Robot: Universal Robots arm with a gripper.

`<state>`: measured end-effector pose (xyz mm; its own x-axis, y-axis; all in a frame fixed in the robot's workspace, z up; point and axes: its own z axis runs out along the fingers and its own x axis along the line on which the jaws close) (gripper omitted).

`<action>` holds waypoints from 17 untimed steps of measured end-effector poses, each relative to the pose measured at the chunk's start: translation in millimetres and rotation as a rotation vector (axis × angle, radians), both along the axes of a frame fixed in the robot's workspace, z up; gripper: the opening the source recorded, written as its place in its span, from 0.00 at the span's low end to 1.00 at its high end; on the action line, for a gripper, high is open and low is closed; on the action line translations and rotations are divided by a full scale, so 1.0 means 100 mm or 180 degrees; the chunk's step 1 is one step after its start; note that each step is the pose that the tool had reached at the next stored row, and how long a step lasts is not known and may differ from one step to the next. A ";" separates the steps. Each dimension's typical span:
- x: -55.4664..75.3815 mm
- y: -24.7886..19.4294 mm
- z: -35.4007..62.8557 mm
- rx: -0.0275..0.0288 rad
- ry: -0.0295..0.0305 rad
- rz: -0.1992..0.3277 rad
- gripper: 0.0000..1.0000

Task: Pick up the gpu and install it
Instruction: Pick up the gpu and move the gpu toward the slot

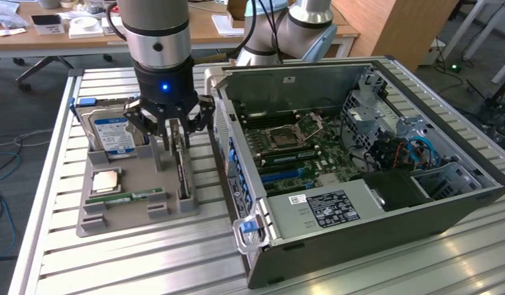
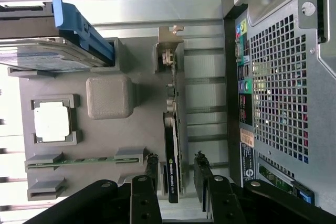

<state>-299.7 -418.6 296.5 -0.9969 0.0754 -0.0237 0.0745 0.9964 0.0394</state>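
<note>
The gpu (image 2: 171,145) stands on edge in a narrow slot of the grey holder tray (image 1: 121,218), along the tray's side nearest the open computer case (image 1: 449,203). It looks light and stiff but fragile. It is a thin board with a black shroud over one face and its lower edge seated in the slot. I judge the safest hold to be across the 2 flat faces near the upper edge, squeezed gently and kept square so the card neither binds nor twists. The arm hangs upright over the tray, wrist pointing straight down, with the gripper (image 2: 176,167) centred over the card. Its 2 fingers (image 2: 202,170) line up 1 on each side of the board, with a gap showing between each and the card — parted, gripping nothing. Whether the tips have reached below the card's upper edge I cannot tell. The hard drive (image 1: 111,132) and RAM stick (image 1: 125,198) sit elsewhere in the same tray.
</note>
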 end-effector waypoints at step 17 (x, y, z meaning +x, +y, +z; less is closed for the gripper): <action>0.02 0.000 -0.012 0.0001 -0.0001 0.0000 0.42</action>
